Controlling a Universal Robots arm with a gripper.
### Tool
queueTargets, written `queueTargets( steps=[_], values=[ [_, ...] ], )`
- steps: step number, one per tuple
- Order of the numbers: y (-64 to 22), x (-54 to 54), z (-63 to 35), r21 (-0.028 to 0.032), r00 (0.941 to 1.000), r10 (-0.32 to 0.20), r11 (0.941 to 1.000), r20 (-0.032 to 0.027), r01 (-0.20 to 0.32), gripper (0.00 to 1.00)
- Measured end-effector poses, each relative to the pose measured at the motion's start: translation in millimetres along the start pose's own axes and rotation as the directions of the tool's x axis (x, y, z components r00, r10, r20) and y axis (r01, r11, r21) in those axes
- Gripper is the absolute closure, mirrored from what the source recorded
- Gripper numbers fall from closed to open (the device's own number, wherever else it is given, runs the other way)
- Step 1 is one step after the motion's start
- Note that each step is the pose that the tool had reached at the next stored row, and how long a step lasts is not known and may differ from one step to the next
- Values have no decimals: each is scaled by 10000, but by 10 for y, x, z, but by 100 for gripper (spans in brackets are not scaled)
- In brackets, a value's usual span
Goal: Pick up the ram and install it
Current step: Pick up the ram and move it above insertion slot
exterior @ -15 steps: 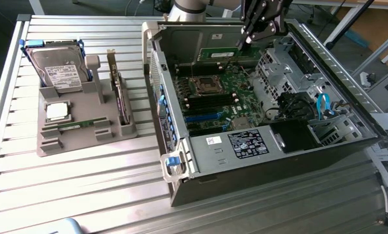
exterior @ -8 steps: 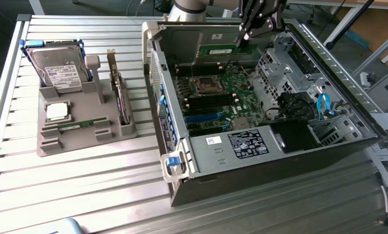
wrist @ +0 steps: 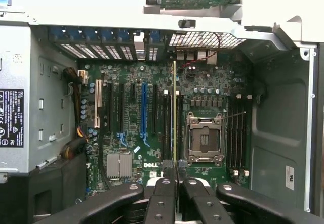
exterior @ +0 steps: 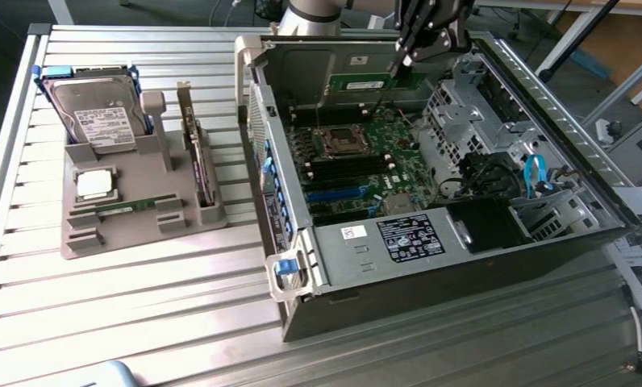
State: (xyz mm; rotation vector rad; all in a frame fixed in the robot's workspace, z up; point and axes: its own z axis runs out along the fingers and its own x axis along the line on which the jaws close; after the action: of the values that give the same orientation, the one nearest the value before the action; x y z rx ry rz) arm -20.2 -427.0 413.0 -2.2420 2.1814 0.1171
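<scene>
Ram (wrist: 174, 114): presenting edge-on, near end lying hidden within the grip. Gripper (wrist: 175, 177): clamping the ram, jaws nearly together, hanging above motherboard (wrist: 126, 114).

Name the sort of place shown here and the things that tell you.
Probably a computer-assembly workbench: an open computer case on a ribbed metal table, a holder with a hard drive beside it, and a robot gripper holding a memory stick over the motherboard.

Grey arm (exterior: 308, 14) seg., black jaws, black linkage bars w/ round grey rivets
</scene>
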Motion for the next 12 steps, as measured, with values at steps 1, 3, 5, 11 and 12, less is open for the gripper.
queueTargets(
  steps=[1, 3, 5, 11, 12],
  values=[
    [0, 0, 3, -1, 10000, 0, 10000, -1, 0, 88],
    [0, 1, 11, 0, 10000, 0, 10000, 0, 0, 88],
    [-1, 2, 19, 0, 10000, 0, 10000, -1, 0, 88],
    [-2, 4, 50, 0, 10000, 0, 10000, -1, 0, 88],
    [-2, 4, 58, 0, 10000, 0, 10000, -1, 0, 88]
  ],
)
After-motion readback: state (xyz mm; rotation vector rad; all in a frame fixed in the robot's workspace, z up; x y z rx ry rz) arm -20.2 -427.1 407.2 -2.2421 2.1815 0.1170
